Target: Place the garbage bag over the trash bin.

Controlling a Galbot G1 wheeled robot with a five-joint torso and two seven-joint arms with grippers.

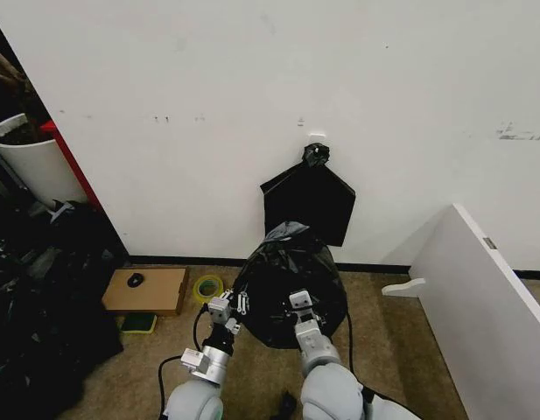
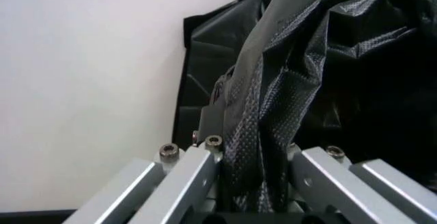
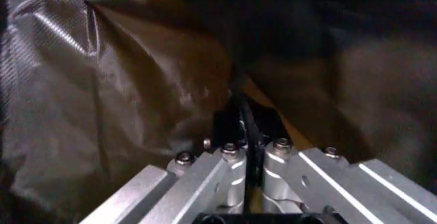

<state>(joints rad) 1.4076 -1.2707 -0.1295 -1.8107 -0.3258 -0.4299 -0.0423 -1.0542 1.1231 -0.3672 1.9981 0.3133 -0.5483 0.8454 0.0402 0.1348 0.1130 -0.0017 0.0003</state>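
The glossy black garbage bag (image 1: 283, 280) stands bulged on the floor against the wall, its wrinkled top bunched up. The trash bin is hidden. My left gripper (image 1: 227, 308) is at the bag's left edge; the left wrist view shows it (image 2: 256, 152) shut on a thick bunch of the bag's plastic (image 2: 287, 81). My right gripper (image 1: 300, 302) is at the bag's front; in the right wrist view it (image 3: 249, 147) is shut on a thin fold of the bag (image 3: 136, 81).
A flat matte black bag (image 1: 309, 203) with a knotted top hangs on the wall behind. A cardboard box (image 1: 147, 290) and a tape roll (image 1: 207, 286) lie to the left. A white board (image 1: 480, 297) leans at right. A white cylinder with a red part (image 1: 29, 162) stands far left.
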